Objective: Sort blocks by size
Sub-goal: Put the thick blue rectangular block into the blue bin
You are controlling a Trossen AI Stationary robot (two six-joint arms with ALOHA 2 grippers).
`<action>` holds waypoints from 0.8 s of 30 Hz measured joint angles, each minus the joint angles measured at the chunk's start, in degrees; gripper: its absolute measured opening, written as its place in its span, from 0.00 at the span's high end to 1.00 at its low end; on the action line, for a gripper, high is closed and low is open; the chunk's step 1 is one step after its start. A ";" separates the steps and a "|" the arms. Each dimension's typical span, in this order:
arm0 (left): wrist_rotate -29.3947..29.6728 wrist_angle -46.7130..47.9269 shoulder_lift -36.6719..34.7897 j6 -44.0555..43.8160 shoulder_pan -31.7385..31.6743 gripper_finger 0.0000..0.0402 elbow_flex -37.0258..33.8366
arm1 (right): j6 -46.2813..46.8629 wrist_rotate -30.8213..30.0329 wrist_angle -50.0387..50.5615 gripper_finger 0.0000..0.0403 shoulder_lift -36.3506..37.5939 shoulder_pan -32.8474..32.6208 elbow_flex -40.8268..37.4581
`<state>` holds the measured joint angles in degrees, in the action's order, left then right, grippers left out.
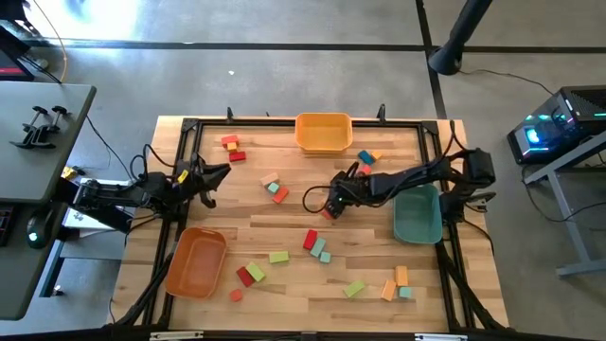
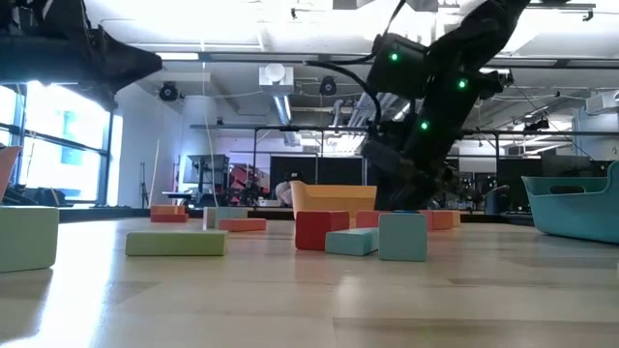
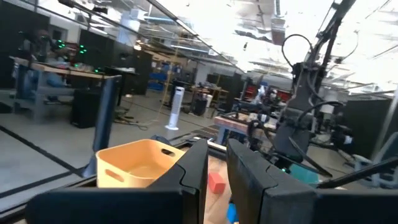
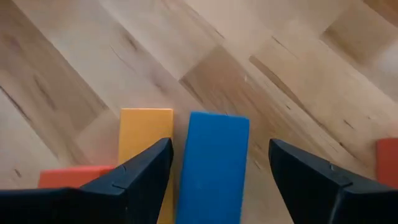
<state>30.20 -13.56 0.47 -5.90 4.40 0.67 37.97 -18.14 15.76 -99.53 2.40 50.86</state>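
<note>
Red, orange, blue, teal and light green blocks lie scattered flat on the wooden table (image 1: 284, 223). My right gripper (image 1: 332, 203) is low over the table's middle, pointing down, and is open. Its fingers stand on either side of a blue block (image 4: 212, 165) without touching it. An orange block (image 4: 144, 146) lies right beside the blue one, and a red block (image 4: 71, 176) is next to that. My left gripper (image 1: 214, 175) waits above the table's left side. A narrow gap shows between its fingers (image 3: 216, 168), and it holds nothing.
A yellow tray (image 1: 324, 131) stands at the far edge, an orange tray (image 1: 196, 262) at the near left and a teal tray (image 1: 418, 214) at the right under my right arm. Block clusters lie far left (image 1: 233, 149), centre (image 1: 316, 246) and near right (image 1: 396, 284).
</note>
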 joint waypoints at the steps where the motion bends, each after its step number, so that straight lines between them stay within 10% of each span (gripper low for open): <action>1: -0.01 0.04 0.00 0.01 0.00 0.89 0.00 | 0.32 0.27 -0.16 0.35 -0.25 0.15 0.03; 12: 0.44 0.13 0.00 2.13 0.00 0.89 0.02 | -1.21 1.94 0.93 0.69 -0.83 0.57 -0.14; 24: 0.47 0.26 0.00 2.08 0.00 0.89 0.02 | 0.27 -3.46 12.61 0.68 7.41 -1.16 -0.25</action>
<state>30.67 -13.30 0.47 -3.81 4.40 0.69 38.24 -21.60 28.37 -92.12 1.24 50.61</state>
